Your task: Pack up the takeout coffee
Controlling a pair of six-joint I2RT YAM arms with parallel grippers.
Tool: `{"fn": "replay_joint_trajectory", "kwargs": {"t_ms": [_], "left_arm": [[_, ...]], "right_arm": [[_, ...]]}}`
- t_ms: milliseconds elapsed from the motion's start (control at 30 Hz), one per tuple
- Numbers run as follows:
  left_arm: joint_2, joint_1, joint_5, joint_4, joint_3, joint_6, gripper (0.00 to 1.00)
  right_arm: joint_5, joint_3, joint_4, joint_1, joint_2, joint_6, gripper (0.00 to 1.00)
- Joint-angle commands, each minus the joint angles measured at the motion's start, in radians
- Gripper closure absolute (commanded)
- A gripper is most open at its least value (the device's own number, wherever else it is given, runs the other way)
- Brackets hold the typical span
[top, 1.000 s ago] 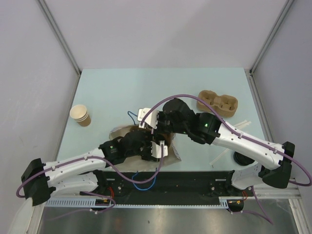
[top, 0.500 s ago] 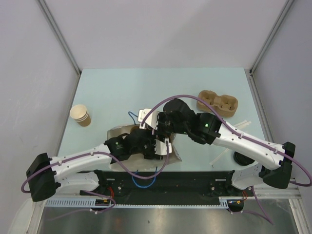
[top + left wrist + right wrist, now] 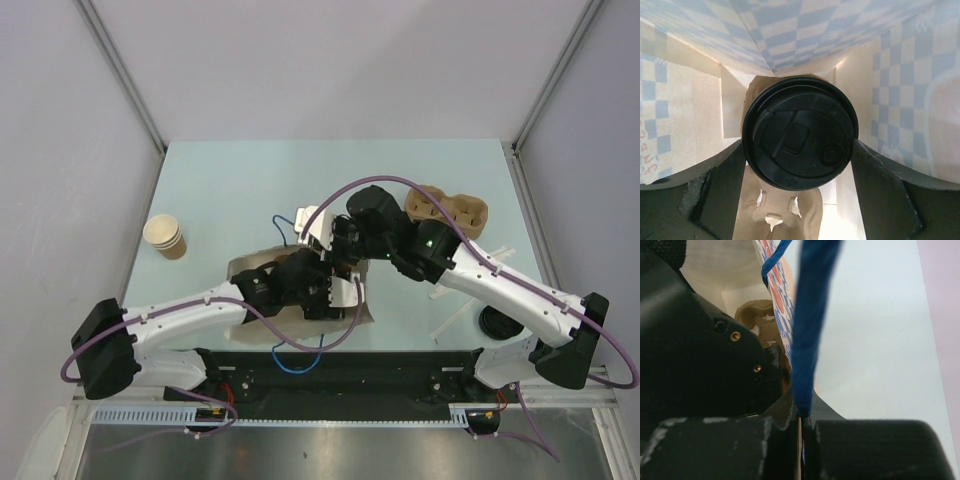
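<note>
While clamped, coffee (image 3: 800, 132), lid (image 3: 790, 145) camera-facing, seemingly upright

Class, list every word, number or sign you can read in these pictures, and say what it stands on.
No text reads clearly.
Reddish lettering on the paper bag, cut off at the left edge: unreadable.
Small embossed marks on the black lid of the takeout coffee: too blurred to read.

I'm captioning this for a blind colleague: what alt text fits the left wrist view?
The black-lidded takeout coffee, seen from above, is clamped between the fingers of the left gripper inside the blue-checked paper bag, with a tan moulded pulp carrier beneath it.
</note>
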Motion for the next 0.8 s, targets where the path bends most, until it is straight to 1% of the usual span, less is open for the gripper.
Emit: {"fn": "replay_joint_trajectory", "kwargs": {"t_ms": [0, 300, 600, 767], "left_arm": [[0.089, 0.054, 0.077, -0.116, 0.027, -0.035, 0.94], [0.175, 0.131, 0.184, -0.153, 0.068, 0.003, 0.99], [0.218, 0.203, 0.234, -0.157, 0.042, 0.041, 1.00], [0.244, 0.228, 0.244, -0.156, 0.037, 0.055, 1.00]], "right_arm": [[-0.078, 0.011, 0.048, -0.023, -0.006, 0.001, 1.00], [-0.187, 0.032, 0.040, -0.124, 0.042, 0.012, 1.00], [-0.245, 0.061, 0.019, -0.178, 0.086, -0.008, 1.00], [-0.296, 0.104, -0.003, -0.225, 0.125, 0.026, 1.00]]}}
